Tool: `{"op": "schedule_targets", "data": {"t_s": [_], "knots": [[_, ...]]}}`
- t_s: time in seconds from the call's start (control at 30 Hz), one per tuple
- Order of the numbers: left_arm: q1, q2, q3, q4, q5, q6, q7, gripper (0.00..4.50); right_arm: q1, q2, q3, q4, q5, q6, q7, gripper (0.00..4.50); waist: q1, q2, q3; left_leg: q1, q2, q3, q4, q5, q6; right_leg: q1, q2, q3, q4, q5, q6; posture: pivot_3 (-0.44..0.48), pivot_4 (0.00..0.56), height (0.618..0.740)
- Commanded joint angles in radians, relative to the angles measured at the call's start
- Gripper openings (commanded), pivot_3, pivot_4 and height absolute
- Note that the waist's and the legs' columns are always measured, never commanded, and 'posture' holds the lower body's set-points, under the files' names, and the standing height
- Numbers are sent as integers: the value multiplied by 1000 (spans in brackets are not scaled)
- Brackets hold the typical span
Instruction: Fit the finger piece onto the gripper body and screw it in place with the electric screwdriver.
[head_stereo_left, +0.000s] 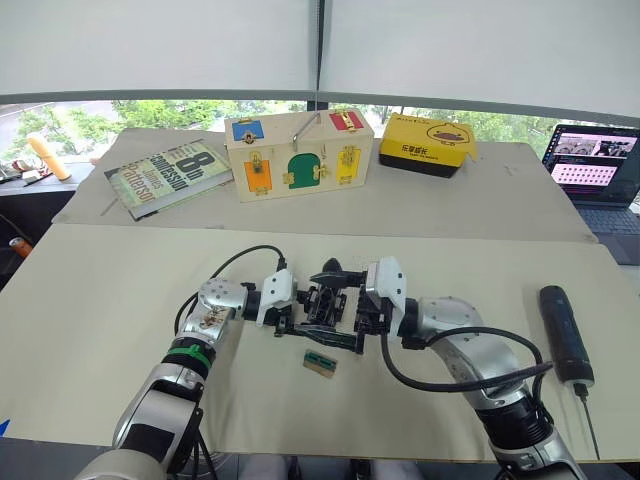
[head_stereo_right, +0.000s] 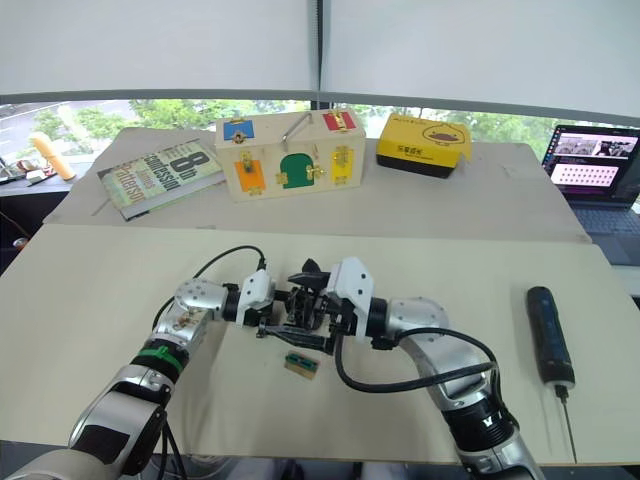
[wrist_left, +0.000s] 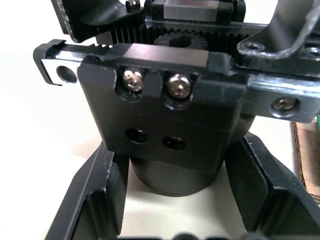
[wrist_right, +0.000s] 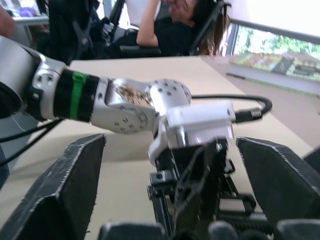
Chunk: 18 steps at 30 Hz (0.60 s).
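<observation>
Table (head_stereo_left: 90, 330): beige, book, puzzle box, yellow case at back
Left gripper (head_stereo_left: 290, 310): fingers spread around gripper body (head_stereo_left: 328, 305), grip unclear
Right gripper (head_stereo_left: 362, 310): spread wide, facing gripper body
Electric screwdriver (head_stereo_left: 566, 335): lying far right, untouched

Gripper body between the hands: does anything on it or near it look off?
Two screw holes on the gripper body sit empty below two fitted screws. The electric screwdriver lies untouched, apart at the right. Nothing looks spilled or broken.
</observation>
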Motion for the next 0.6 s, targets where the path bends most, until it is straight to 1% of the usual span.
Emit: {"op": "schedule_targets", "data": {"t_s": [0.03,0.07,0.1,0.13,0.17,0.2,0.27,0.4,0.53,0.6], "knots": [[26,6,-2,11,17,67,37,2281,-4,16,-47,-20,43,-76,24,4489,0,0,0,0,0,0,0,0,0,0,0,0,0,0,0,0,150,740],[28,6,1,6,15,75,42,3293,-5,19,-53,-20,51,-90,31,4500,0,0,0,0,0,0,0,0,0,0,0,0,0,0,0,0,150,740],[30,8,1,6,22,59,53,3572,-9,24,-61,-22,63,-106,41,4500,-1,0,0,0,0,0,0,0,0,0,0,0,0,0,0,0,150,740],[33,10,0,5,28,46,60,4095,-11,27,-66,-23,71,-116,48,4500,0,0,0,0,0,0,0,0,0,0,0,0,0,0,0,0,150,740],[40,19,5,-10,17,41,45,4434,-22,29,-75,-32,77,-138,58,4500,-1,0,0,1,0,0,0,0,0,0,0,0,0,0,0,0,150,740],[46,26,9,-22,7,40,33,4434,-30,30,-80,-39,79,-155,64,4500,-3,0,0,1,0,0,0,0,0,0,0,0,1,0,0,0,150,740],[61,59,24,-45,-2,37,26,4434,-49,18,-106,-75,117,-121,57,4500,-7,0,0,1,1,0,0,0,0,0,0,0,1,0,-1,0,150,740],[100,117,61,-106,-39,64,16,4434,-36,-47,-169,-151,207,-35,51,4500,-26,0,0,0,2,0,-1,0,0,-2,1,0,1,1,-1,0,150,740],[166,208,137,-194,-132,89,-40,4434,56,-164,-311,-265,295,54,-7,4500,-25,1,0,-1,3,0,-2,0,0,-4,1,0,0,0,-2,0,150,740],[192,243,188,-253,-200,137,-57,4434,126,-214,-401,-319,320,79,-49,4500,-21,1,1,-4,2,0,-2,0,0,-7,0,0,0,0,-2,0,150,740]]}}
